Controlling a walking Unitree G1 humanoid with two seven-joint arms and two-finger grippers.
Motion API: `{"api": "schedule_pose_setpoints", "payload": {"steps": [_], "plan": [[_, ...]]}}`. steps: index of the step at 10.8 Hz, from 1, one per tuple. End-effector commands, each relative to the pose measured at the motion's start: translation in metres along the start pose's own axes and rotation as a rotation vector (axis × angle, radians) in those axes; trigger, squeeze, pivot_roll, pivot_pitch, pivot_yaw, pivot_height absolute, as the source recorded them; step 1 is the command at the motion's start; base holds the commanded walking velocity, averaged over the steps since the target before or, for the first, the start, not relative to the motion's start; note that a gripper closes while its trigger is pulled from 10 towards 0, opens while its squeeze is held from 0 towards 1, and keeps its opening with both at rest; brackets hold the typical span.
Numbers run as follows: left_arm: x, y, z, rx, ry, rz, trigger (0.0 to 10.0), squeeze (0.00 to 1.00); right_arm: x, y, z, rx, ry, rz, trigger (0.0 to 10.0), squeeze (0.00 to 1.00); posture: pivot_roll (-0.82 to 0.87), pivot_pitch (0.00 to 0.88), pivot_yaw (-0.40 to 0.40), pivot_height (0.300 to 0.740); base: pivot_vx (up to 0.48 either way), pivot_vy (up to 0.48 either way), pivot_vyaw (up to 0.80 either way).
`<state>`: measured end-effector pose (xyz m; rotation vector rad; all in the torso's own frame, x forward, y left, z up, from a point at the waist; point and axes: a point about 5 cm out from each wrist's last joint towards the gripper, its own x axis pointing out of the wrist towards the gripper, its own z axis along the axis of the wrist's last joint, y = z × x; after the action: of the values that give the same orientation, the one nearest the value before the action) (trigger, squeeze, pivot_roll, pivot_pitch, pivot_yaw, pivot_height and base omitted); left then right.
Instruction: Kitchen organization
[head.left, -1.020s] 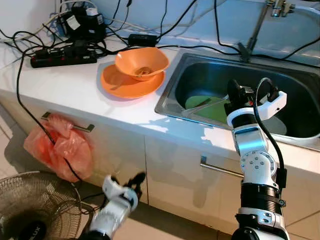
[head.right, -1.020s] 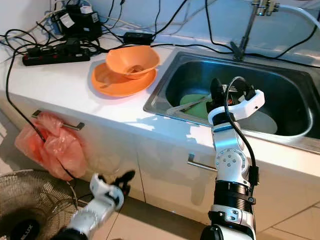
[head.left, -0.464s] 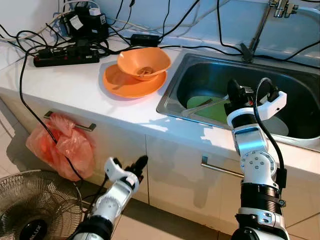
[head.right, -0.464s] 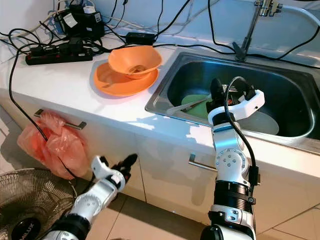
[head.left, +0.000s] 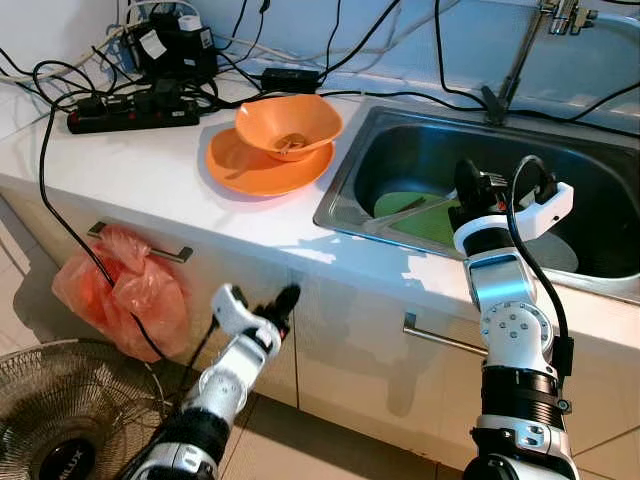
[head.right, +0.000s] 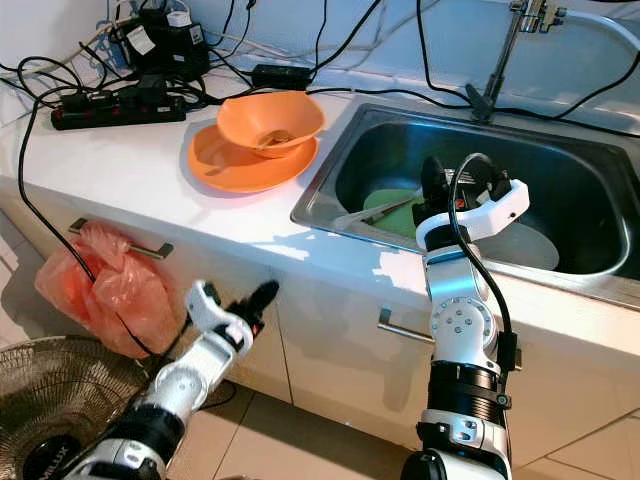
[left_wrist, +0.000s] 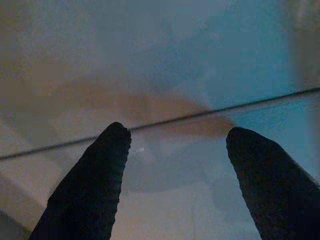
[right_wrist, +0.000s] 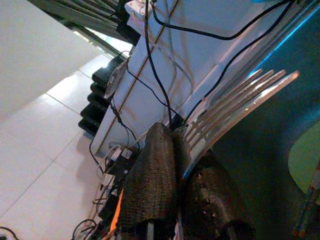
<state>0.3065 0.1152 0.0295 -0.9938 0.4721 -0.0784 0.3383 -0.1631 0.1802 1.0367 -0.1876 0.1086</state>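
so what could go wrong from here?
1. The right gripper is shut on a fork over the sink. The grip sits at one end, so the fork may slip or pivot and hit the green plate.
2. The left gripper, fingers open, is close to the cabinet front and could bump it.
3. Loose cables hang off the counter near the left arm and could snag.

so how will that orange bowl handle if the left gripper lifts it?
Orange bowl looks like thin plastic: probably light and stiff. It sits tilted on the orange plate, so a nudge may rock or slide it. Its glossy rim could slip.
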Motion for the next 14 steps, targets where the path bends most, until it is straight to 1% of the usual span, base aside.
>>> {"api": "schedule_pose_setpoints", "payload": {"steps": [1,2,3,6,8,9,10,12,13,14], "plan": [[0.018,-0.104,0.054,0.419,-0.184,-0.348,10.0,0.0,0.002,0.004,0.003,0.006,-0.018,0.018,10.0,0.0,0.07,0.0,0.0,0.74,0.0,0.0,0.0],[-0.049,0.082,0.021,0.986,-0.109,0.294,10.0,0.0,0.002,0.003,0.004,0.009,-0.037,0.003,10.0,0.0,0.09,0.226,0.051,0.74,0.0,0.0,0.0],[-0.068,0.091,0.022,0.883,-0.231,0.303,10.0,0.0,0.001,0.003,0.003,0.006,-0.034,0.003,10.0,0.0,0.09,0.225,0.051,0.74,0.0,0.0,0.0],[-0.07,0.088,0.025,0.924,-0.249,0.293,10.0,0.0,0.001,0.003,0.002,0.005,-0.028,0.006,10.0,0.0,0.09,0.215,0.049,0.74,0.0,0.0,0.0],[-0.071,0.085,0.027,0.992,-0.287,0.281,10.0,0.0,0.001,0.003,0.002,0.004,-0.03,0.006,10.0,0.0,0.09,0.21,0.049,0.74,0.0,0.0,0.0],[-0.07,0.08,0.03,1.035,-0.303,0.252,10.0,0.0,0.001,0.003,0.002,0.005,-0.033,0.006,10.0,0.0,0.09,0.209,0.051,0.74,0.0,0.0,0.0],[-0.067,0.075,0.031,1.067,-0.302,0.226,10.0,0.0,0.001,0.003,0.002,0.005,-0.034,0.007,10.0,0.0,0.09,0.209,0.051,0.74,0.0,0.0,0.0],[-0.059,0.069,0.025,1.155,-0.25,0.173,10.0,0.0,0.002,0.004,0.001,0.005,-0.029,0.009,10.0,0.0,0.09,0.208,0.05,0.74,0.0,0.0,0.0],[-0.057,0.067,0.025,1.169,-0.251,0.168,10.0,0.0,0.002,0.004,0.002,0.005,-0.031,0.009,10.0,0.0,0.09,0.211,0.05,0.74,0.0,0.0,0.0],[-0.054,0.062,0.027,1.211,-0.262,0.144,10.0,0.0,0.002,0.004,0.003,0.004,-0.035,0.008,10.0,0.0,0.09,0.212,0.052,0.74,0.0,0.0,0.0]]}}
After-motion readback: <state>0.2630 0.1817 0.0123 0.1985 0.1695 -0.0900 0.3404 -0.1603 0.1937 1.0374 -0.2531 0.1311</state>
